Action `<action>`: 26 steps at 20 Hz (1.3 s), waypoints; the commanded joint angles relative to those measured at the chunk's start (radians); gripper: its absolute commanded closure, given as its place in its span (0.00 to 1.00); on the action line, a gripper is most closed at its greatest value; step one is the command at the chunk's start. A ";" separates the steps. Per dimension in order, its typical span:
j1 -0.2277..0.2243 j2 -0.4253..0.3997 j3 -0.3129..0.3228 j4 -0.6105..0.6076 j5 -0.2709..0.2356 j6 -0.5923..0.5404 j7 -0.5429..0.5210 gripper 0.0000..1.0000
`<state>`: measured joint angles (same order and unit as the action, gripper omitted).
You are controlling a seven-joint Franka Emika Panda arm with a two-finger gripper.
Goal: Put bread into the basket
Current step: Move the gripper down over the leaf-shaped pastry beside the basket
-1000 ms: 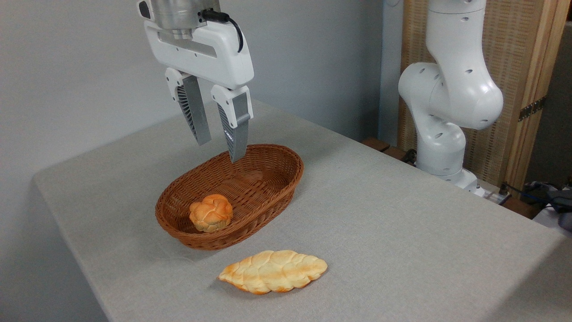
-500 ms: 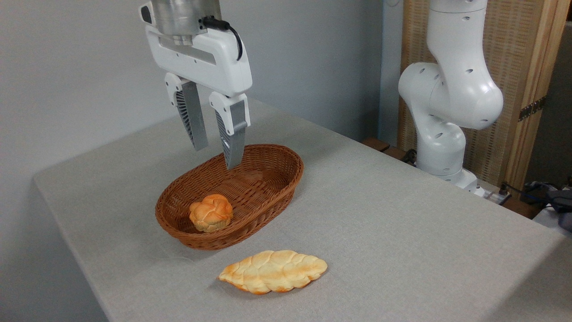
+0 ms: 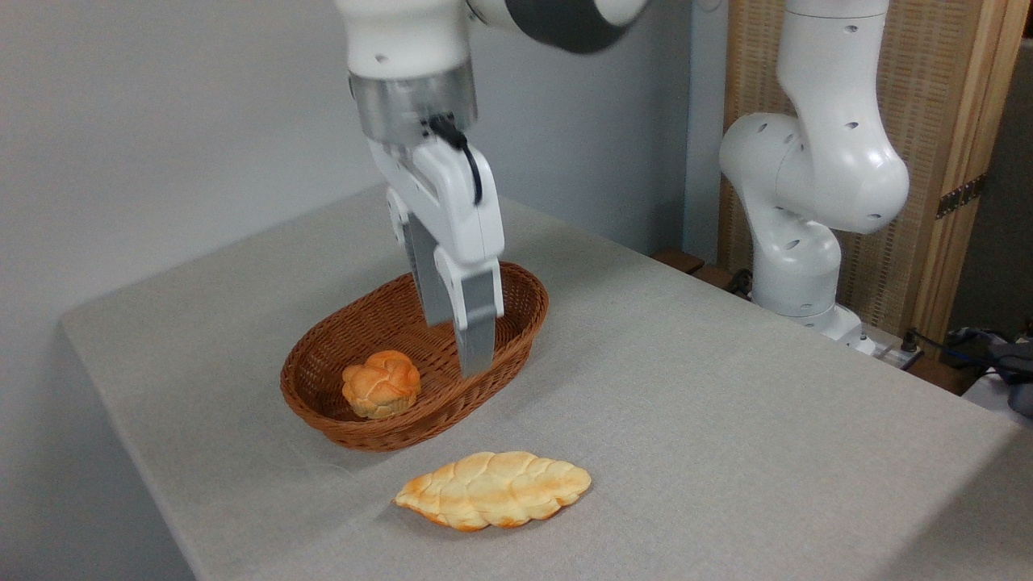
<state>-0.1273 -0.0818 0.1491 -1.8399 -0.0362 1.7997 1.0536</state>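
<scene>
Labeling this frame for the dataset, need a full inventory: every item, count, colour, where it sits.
bread: 1, pale cream with golden-orange edges, flat on the table in front of the basket, not touching it
basket: 1, reddish-brown wicker, oval, mid-table
bun: 1, orange, knotted, inside the basket at its near-left end
table: 1, light grey cloth cover, fills the foreground
wall: 1, pale grey, behind the table
wooden panel: 1, tan with woven insert, behind the arm base at right
cables: several, dark, at the right edge
arm base: 1, white, off the table's far right side
gripper: 1, white body with grey jaws, seen side-on above the basket's right half, holding nothing; jaw gap not visible
</scene>
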 commanded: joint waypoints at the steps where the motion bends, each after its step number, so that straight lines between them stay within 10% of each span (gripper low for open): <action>1: -0.008 -0.023 0.026 -0.099 0.012 0.118 0.115 0.00; 17: -0.006 0.008 0.103 -0.302 0.021 0.250 0.370 0.00; 26: -0.012 0.030 0.101 -0.341 0.136 0.382 0.370 0.00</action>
<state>-0.1291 -0.0457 0.2423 -2.1693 0.0727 2.1530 1.4129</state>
